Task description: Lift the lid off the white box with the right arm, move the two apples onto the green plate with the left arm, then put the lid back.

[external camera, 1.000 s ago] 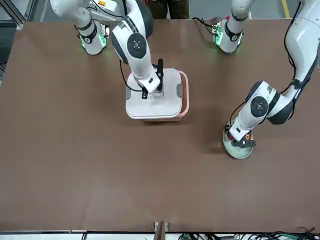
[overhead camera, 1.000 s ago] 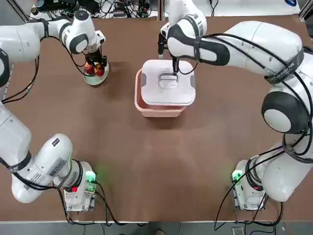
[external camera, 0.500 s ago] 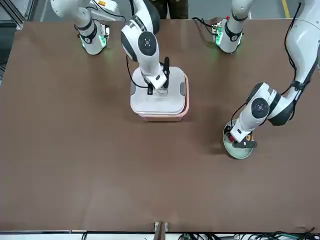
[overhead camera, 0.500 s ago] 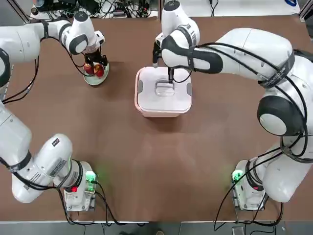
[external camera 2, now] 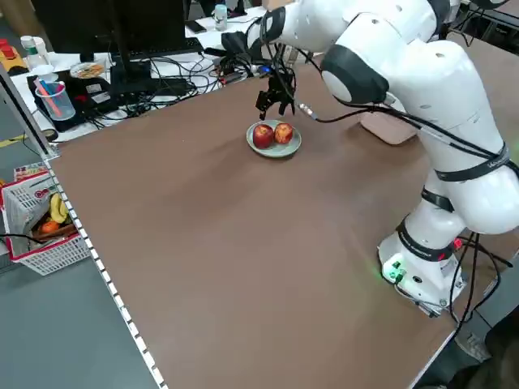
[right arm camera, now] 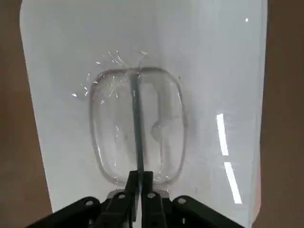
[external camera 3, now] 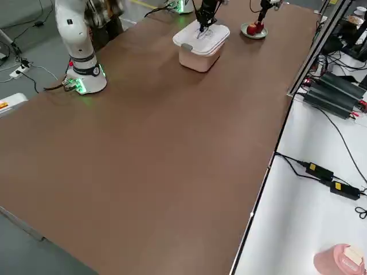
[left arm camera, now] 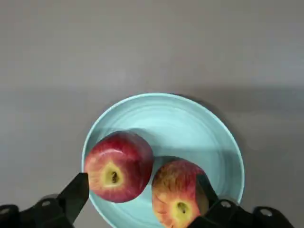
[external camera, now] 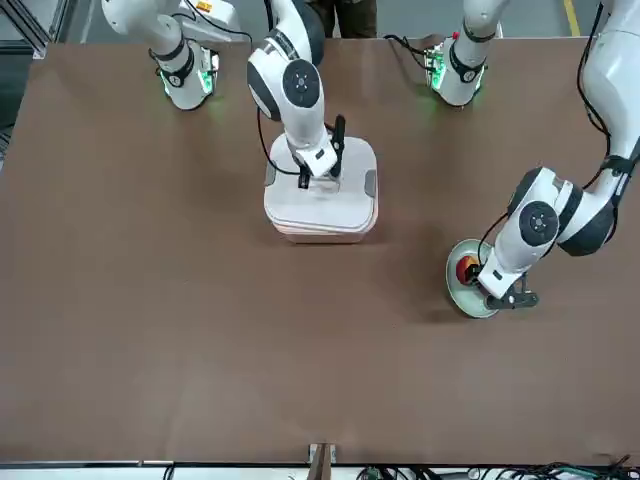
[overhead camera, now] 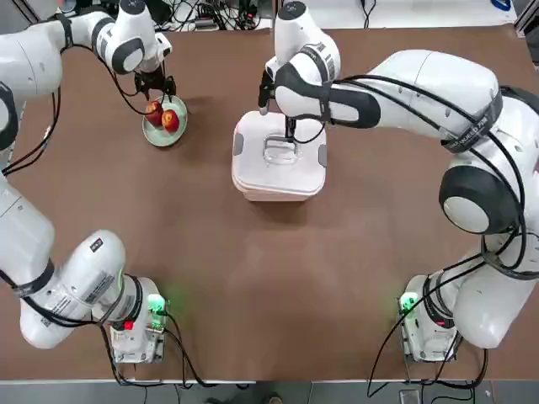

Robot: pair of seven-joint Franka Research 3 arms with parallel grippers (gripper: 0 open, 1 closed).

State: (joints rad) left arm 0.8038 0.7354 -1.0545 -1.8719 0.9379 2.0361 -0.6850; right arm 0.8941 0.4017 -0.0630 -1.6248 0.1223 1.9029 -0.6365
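Here the right gripper (right arm camera: 138, 178) stands over the lid (overhead camera: 278, 153), jaws clamped together on the thin loop handle (right arm camera: 137, 126) at the lid's centre. Directly below the jaws the lid sits on the white box (overhead camera: 276, 190), pinkish body showing under the lid's edge. A grey side clip (external camera: 370, 184) shows on each flank of the lid, either side of the jaws.

The left gripper (left arm camera: 142, 202) hangs above the green plate (left arm camera: 216, 142), jaws apart, nothing between them. Below and just ahead of the jaws lie the two apples (left arm camera: 118, 167), both on the plate, side by side and touching. One apple sits inside one open fingertip, the second apple (left arm camera: 178, 194) against the other fingertip; real contact with the fingers cannot be told. In the top view the gripper is off the plate's far-left rim, apples exposed (overhead camera: 162, 118).

Plate and box stand well apart on the brown tabletop (overhead camera: 269, 278)
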